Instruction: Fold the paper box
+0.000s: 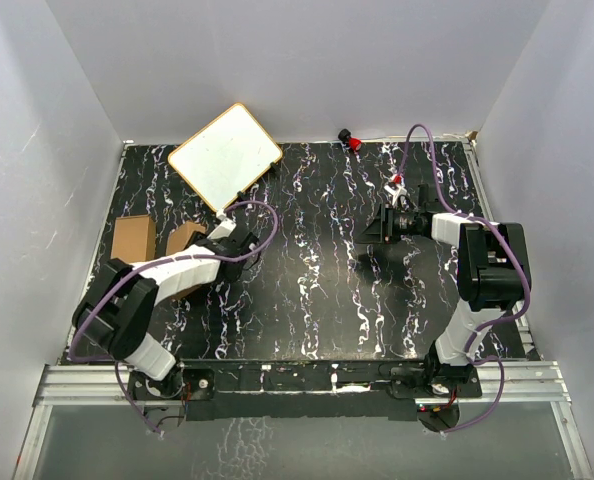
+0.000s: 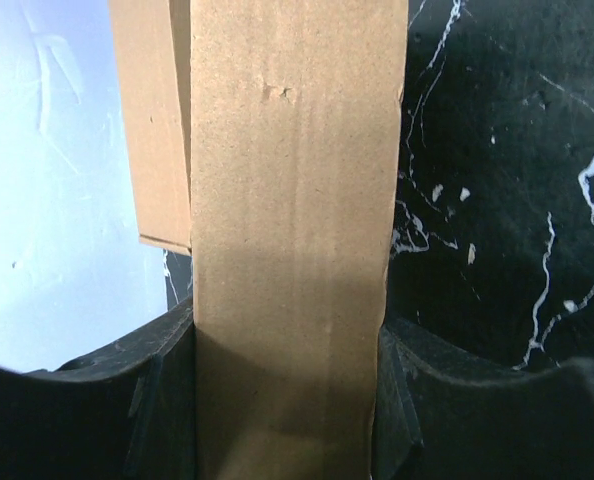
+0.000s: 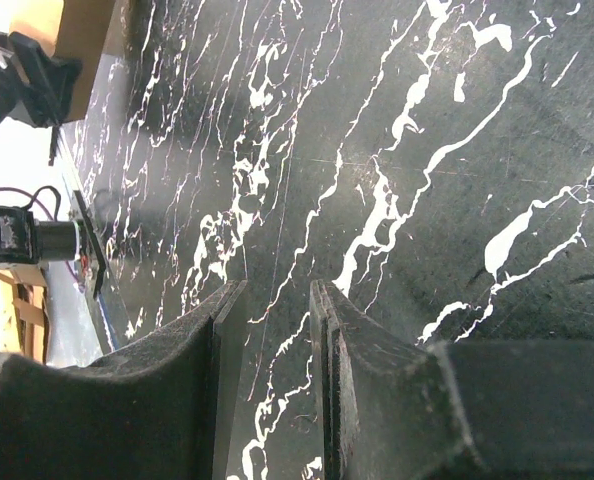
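paper box [image 2: 292,250] ends cropped, other carton [image 2: 157,120] partly hidden

left tool [image 2: 285,335] clamps paper box [image 2: 292,180]; second carton [image 2: 162,120] behind-left

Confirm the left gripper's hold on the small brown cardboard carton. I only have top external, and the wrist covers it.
Observer: Held. Left wrist view shows the small brown cardboard carton inside the left gripper, with the fingers pressed against its two sides.
Operator: Is the right gripper carrying anything?
Observer: No. In the right wrist view the right gripper is empty. Its jaws are a narrow gap apart, and only the black white-veined table shows between them.
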Robot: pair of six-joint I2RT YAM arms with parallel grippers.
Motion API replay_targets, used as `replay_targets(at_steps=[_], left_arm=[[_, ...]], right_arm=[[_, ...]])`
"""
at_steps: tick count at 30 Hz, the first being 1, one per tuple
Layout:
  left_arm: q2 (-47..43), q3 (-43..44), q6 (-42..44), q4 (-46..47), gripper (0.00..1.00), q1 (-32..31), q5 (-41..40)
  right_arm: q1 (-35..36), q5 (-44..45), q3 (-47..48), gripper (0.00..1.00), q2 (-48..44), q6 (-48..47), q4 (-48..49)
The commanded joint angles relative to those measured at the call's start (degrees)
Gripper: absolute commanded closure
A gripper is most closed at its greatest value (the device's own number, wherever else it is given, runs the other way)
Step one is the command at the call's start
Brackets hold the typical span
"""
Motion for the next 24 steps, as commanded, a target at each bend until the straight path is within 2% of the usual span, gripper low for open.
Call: replay_targets(at_steps=[1, 4, 6, 8, 15, 18, 24], left_arm=[[0.7, -1.8, 12.3, 13.5, 0.62, 2.8, -2.8], [3.7, -1.7, 15.0, 17.3, 0.55, 5.4, -2.5], [6.0, -1.1, 15.9, 19.2, 0.36, 6.8, -2.8], [8.9, 0.3, 15.7, 19.0, 0.29, 7.9, -3.2], [14.5, 8.6, 7.3, 7.5, 0.03, 8.8, -3.5], [13.3, 12.0, 3.2, 1.3, 0.03, 8.7, 3.9], [5.1, 8.7, 6.1, 1.9, 0.03, 8.7, 18.0]], right_arm=[[-0.4, -1.8, -0.1, 0.64, -2.6, -1.4, 1.5], [-0.5, -1.9, -0.1, 0.64, -2.6, -1.3, 1.5], [-0.5, -2.0, -0.1, 0.64, -2.6, -1.4, 1.4], [-0.5, -2.2, 0.0, 0.64, -2.6, -1.4, 1.3], [-1.3, -3.0, 0.0, 0.64, -3.5, -1.4, 1.1], [-1.7, -3.2, 0.0, 0.64, -4.2, -1.4, 1.1], [-2.1, -3.3, -0.1, 0.64, -4.2, -1.3, 1.1]])
